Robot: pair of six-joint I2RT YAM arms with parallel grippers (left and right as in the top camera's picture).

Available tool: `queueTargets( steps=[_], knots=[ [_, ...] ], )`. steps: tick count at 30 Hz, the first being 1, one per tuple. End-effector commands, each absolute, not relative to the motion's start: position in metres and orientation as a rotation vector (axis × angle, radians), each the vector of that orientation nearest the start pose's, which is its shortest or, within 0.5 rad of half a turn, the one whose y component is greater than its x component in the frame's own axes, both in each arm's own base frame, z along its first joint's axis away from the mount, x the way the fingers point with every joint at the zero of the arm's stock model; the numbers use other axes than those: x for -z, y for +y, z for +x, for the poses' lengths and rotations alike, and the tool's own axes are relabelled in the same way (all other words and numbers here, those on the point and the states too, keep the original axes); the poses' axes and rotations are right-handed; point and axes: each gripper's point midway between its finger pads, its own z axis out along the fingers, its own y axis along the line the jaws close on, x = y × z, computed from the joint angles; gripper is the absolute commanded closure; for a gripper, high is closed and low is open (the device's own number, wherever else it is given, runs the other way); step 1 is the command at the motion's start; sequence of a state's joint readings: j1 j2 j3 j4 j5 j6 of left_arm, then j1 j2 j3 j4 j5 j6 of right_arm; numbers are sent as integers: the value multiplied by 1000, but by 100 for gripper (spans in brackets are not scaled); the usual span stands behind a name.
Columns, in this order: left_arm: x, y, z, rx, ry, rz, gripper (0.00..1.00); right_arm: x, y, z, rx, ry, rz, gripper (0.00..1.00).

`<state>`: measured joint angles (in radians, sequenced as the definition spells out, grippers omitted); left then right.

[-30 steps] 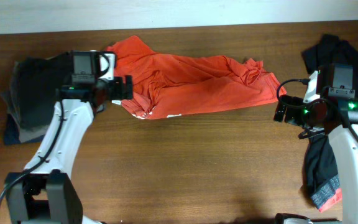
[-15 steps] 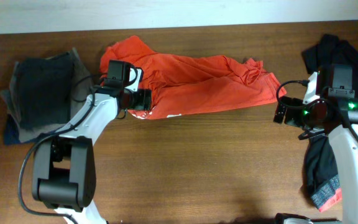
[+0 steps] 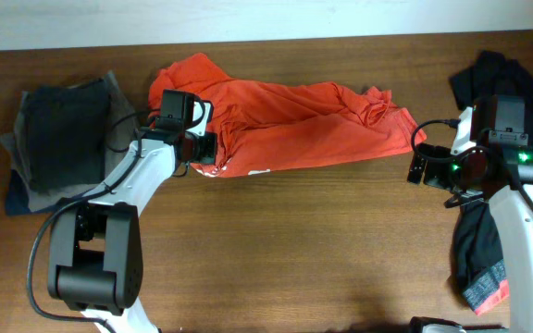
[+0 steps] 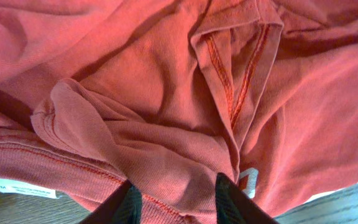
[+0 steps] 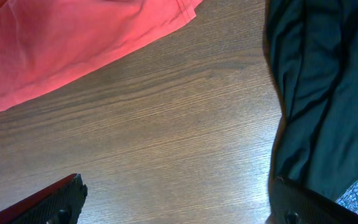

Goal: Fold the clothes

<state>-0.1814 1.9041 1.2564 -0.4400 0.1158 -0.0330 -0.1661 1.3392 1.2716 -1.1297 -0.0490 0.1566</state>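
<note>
One wooden table (image 3: 276, 240) bears the red shirt (image 3: 303, 125); a fold lies between the fingers of the left gripper (image 4: 176, 198), whether pinched I cannot tell. The right gripper (image 5: 179, 202) hovers spread wide beside black cloth (image 5: 316, 81).

Left arm (image 3: 123, 185): white tubular links, black joint housings, a thin black cable (image 3: 49, 236) looping beside it. Right arm (image 3: 526, 231): same white-and-black build, a black wrist cable loop (image 3: 421, 129), green lights (image 3: 524, 157) lit. Left fingers (image 4: 126, 202) and right fingers (image 5: 58, 199): matte black, blunt-tipped.
</note>
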Motion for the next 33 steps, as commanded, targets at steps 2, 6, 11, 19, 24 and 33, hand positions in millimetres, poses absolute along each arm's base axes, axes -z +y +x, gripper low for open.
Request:
queueTargets(
  steps=[2,6,11,19,24,33],
  knots=[
    [-33,-99,439,218,2679,205,77,-188,-44,295,-50,2726,436,1],
    [-43,-101,440,230,2666,208,100,-187,-44,294,-48,2735,427,1],
    [-111,-95,410,230,2686,207,100,-187,-44,294,-48,2733,426,1],
    [-131,-72,307,163,2979,203,100,-187,-44,294,-48,2733,426,1],
    [-125,-34,282,-151,3101,142,100,-187,-44,294,-48,2733,427,1],
    [-130,-23,316,-255,2950,45,51,-187,-44,294,-48,2733,426,1]
  ],
)
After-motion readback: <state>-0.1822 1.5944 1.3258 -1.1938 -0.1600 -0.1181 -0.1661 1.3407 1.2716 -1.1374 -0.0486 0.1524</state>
